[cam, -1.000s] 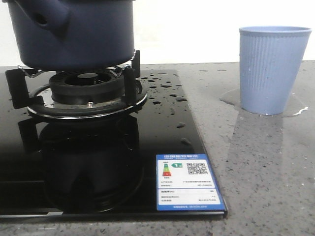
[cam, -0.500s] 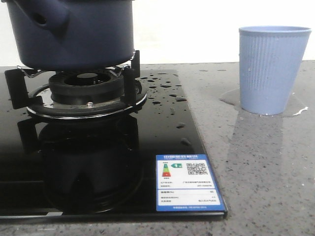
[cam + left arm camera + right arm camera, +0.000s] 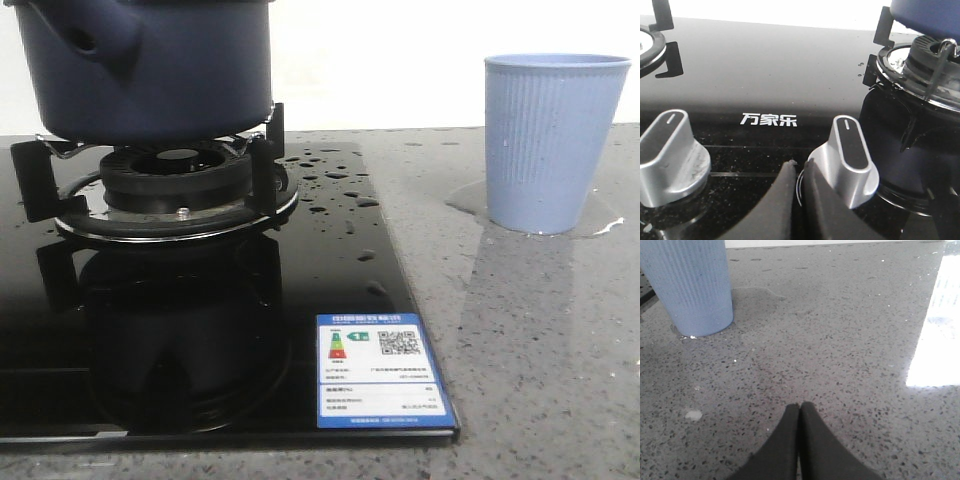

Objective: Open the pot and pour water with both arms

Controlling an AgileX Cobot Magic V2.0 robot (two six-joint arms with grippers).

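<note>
The pot (image 3: 150, 65) sits on the burner grate (image 3: 170, 175) of my black stove (image 3: 330, 270), well apart from the ribbed cup (image 3: 553, 140) on the wet counter (image 3: 540, 350), while my left fingers (image 3: 798, 172) rest together by a silver knob (image 3: 850, 160) and my right fingers (image 3: 800, 412) are pressed together above bare counter.

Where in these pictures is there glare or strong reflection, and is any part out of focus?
Front view: the pot mirrors in the glossy black stove glass; background blown white. Right wrist view: window glare on the counter; right tool near and soft. Left wrist view: left tool blurred.
</note>
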